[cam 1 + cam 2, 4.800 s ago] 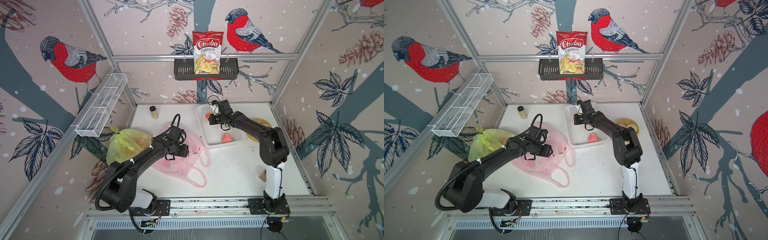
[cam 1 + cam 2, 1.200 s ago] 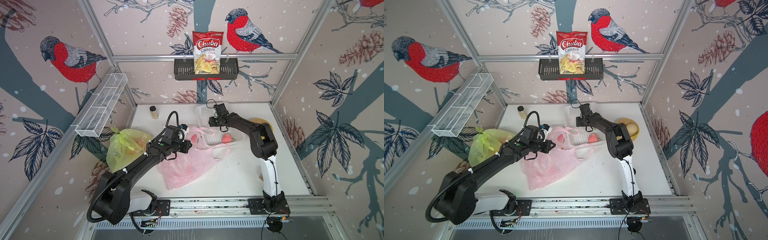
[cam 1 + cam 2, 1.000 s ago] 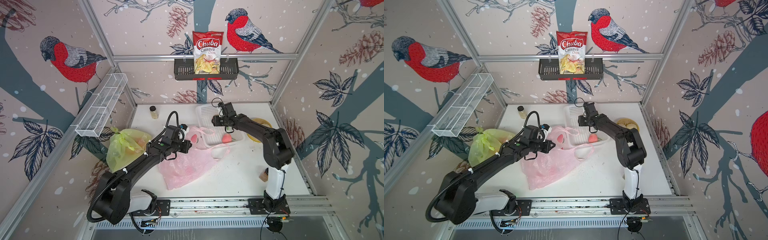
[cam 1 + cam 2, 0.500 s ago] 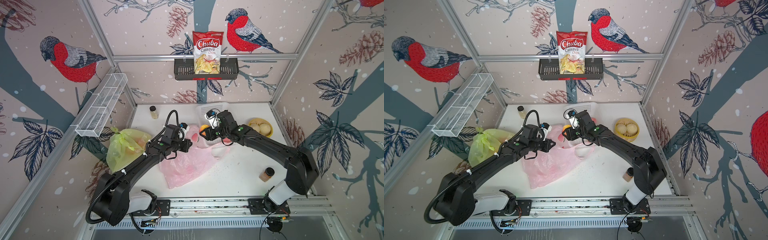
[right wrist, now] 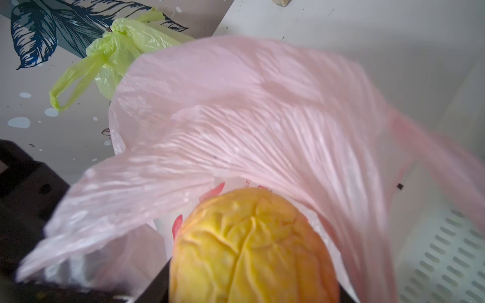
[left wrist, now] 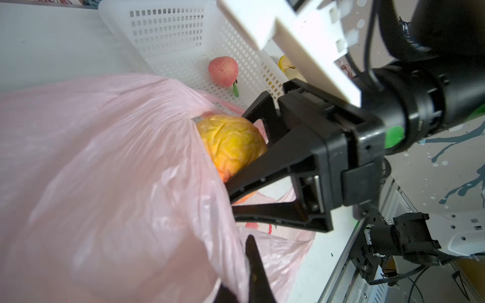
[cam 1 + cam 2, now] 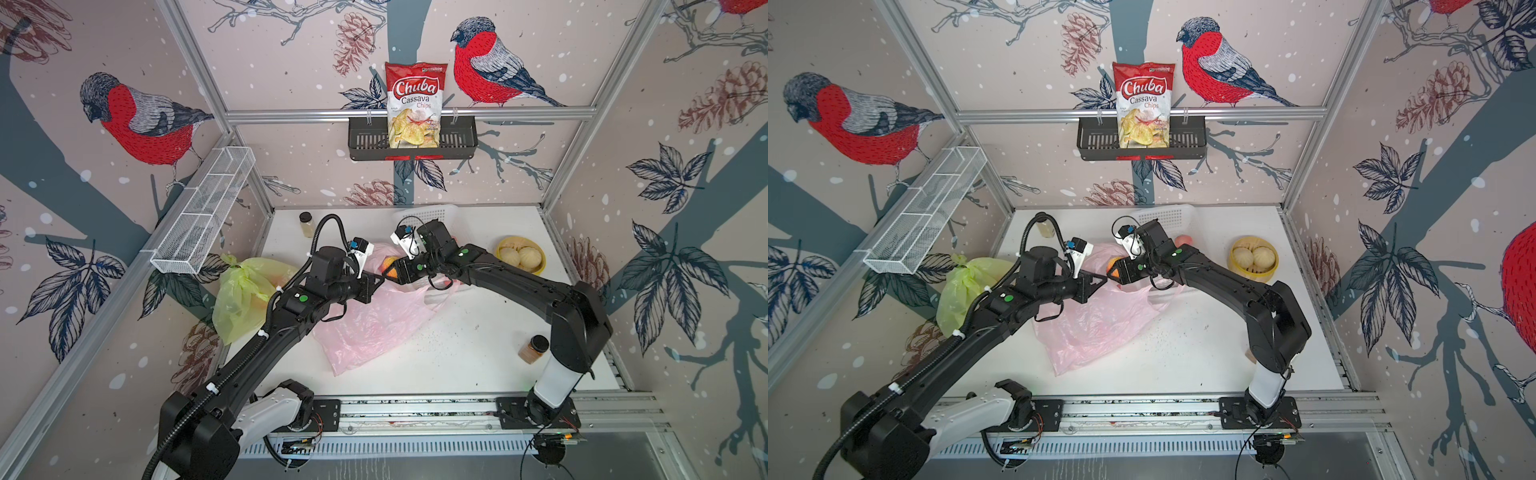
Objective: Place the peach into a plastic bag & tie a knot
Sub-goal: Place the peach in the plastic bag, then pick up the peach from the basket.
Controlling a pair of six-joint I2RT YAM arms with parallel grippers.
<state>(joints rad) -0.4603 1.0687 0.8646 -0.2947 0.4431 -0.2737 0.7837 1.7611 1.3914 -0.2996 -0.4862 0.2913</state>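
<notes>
Left jaws pinching shut on rim of pink bag [image 7: 374, 324], holding mouth up off counter [image 7: 457, 353]; right jaws gripping peach [image 6: 231, 141], poking it partway into bag mouth. Inserting step underway. Next probably needing deeper push, release, then gathering handles for knot

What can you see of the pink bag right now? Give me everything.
The pink bag is thin, translucent, crinkled plastic with some red print inside. Its body lies slack on the white table, closed end toward the robot bases. The left gripper is shut on the upper rim and holds it raised, with the mouth open toward the white basket. The peach, between the right gripper's jaws, sits at the mouth, partly under the raised rim. No knot is tied.
</notes>
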